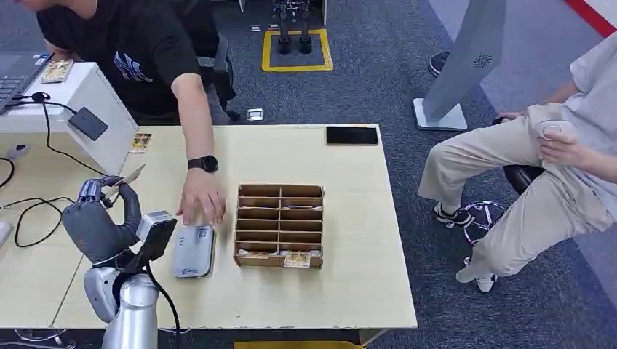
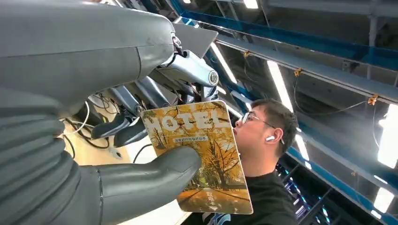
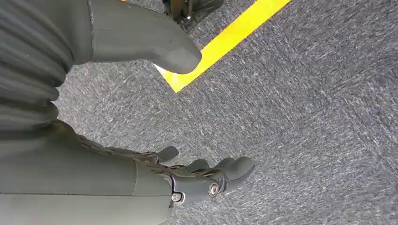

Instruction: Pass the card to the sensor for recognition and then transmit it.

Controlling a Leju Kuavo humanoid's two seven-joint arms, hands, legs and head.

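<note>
My left hand is raised over the table's left side and pinches a card edge-on between thumb and fingers. In the left wrist view the card shows an autumn picture with the word HOTEL, my thumb pressing on its face. A grey card reader lies flat on the table just right of my hand. A person's hand rests at the reader's far end. My right hand hangs over grey carpet, fingers apart and holding nothing.
A brown compartment box with cards in its near row stands right of the reader. A white stand with a dark pad, cables and a loose card sit at far left. A black phone lies at the far edge. A second person sits at right.
</note>
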